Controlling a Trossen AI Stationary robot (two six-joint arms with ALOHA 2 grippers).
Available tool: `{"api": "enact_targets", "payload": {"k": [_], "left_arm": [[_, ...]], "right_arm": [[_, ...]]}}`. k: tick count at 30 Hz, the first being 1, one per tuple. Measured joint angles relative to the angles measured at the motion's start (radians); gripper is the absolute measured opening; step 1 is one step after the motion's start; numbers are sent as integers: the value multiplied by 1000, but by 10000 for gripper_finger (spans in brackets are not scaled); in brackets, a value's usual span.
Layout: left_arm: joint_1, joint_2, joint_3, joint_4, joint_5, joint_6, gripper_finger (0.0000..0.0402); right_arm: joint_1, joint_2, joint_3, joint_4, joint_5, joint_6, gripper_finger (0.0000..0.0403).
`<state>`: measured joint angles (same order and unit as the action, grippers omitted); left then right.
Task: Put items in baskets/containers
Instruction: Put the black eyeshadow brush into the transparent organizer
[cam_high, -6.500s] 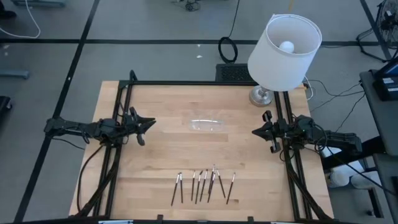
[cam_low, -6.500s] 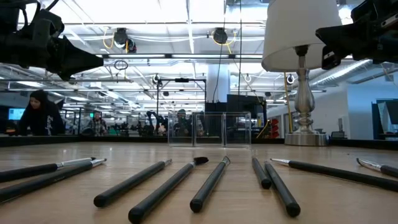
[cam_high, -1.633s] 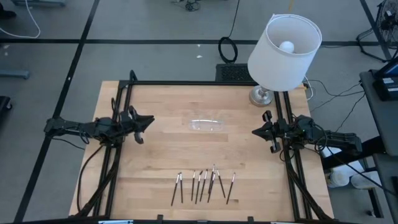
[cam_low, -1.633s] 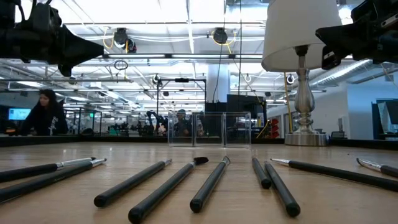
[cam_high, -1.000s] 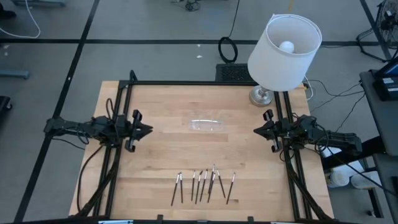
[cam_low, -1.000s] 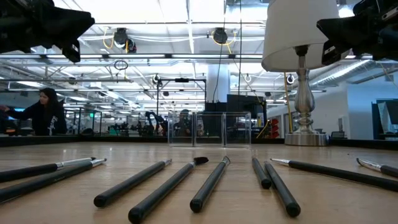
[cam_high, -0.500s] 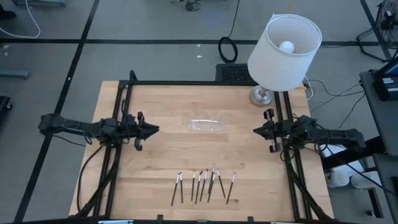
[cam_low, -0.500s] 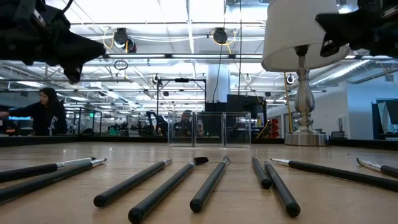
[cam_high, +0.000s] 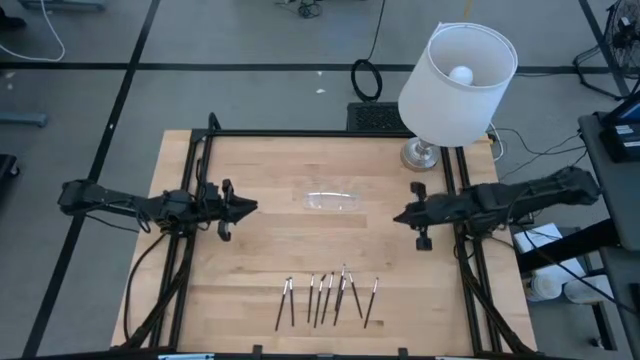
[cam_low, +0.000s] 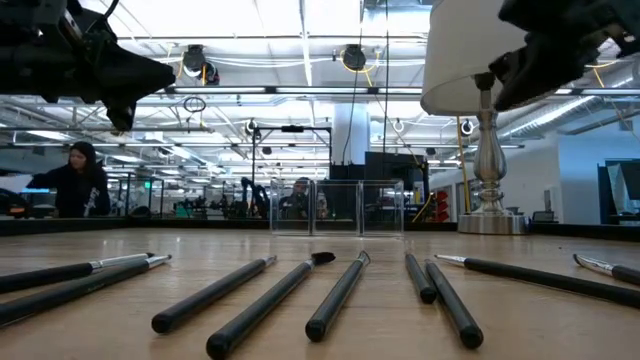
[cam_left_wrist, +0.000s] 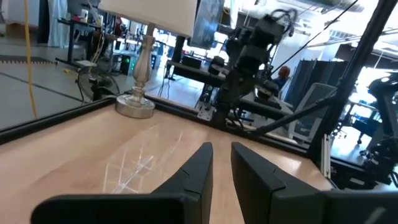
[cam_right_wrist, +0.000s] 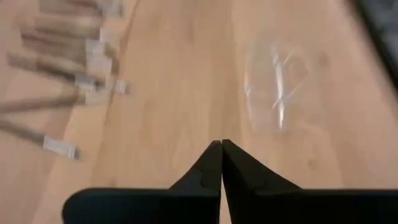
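Well apart from the brushes (cam_high: 328, 298), right fingers (cam_high: 400, 218) pressed together, left fingers (cam_high: 250, 208) slightly parted, both empty

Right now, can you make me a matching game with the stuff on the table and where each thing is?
Things:
1. brushes
2. clear tray
3. lamp
4. right end effector

Places:
A. far right corner of the table
B. row near the front edge
C. middle of the table, toward the back
D. in the air, shut, right of the tray

Pairs: 1-B, 2-C, 3-A, 4-D
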<state>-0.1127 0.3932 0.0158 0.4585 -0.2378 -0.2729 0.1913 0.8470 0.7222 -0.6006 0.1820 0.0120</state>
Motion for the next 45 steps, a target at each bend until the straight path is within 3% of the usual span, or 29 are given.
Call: {"api": "enact_targets", "payload": {"k": [4,9,12,20,25,35,40,45], "left_arm": [[-1,19,0,10,0,0,65],[-1,46,0,9,1,-1,65],[-1,58,0,10,0,-10,65],[-1,59,0,14,0,-17,65],[-1,59,0,16,-1,-18,65],[-1,59,0,16,-14,-18,65],[-1,59,0,16,-53,-18,65],[-1,59,0,12,-54,-18,65]], "right_arm": [[48,161,65,-89,-4,-36,0],[92,292,76,-19,-93,-104,10],[123,350,76,42,-154,-111,37],[202,476,76,158,-190,-164,136],[259,504,76,250,-210,-232,174],[269,615,76,301,-213,-273,175],[256,658,76,330,-288,-294,169],[253,657,77,348,-287,-334,169]]}}
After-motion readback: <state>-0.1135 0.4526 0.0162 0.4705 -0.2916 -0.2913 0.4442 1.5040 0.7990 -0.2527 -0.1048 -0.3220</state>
